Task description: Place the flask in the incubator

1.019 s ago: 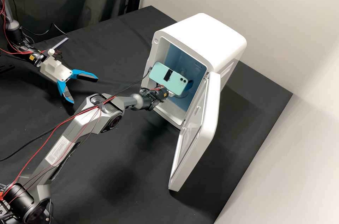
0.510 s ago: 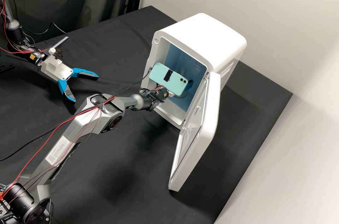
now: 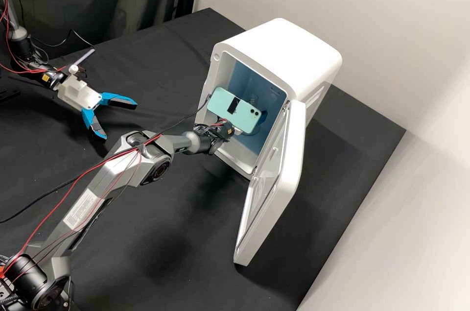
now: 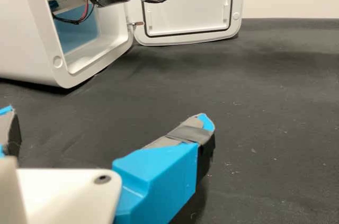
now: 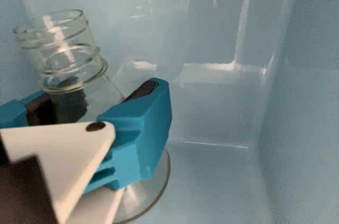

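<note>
- The right gripper (image 5: 90,99), deep inside the blue-lined incubator (image 3: 293,56), clamps its two fingers on the threaded neck of a clear glass flask (image 5: 63,49)
- The flask stands upright within the chamber, its wide base low over the floor; whether it rests there cannot be told
- The incubator door (image 3: 274,179) hangs wide open, swung out over the black bench (image 3: 196,232)
- The left gripper (image 3: 119,120) hovers well apart from the incubator, over the bench, fingers spread wide and holding nothing
- On this evidence the carry looks done; what appears left is setting the flask down, letting go and drawing the arm out
</note>
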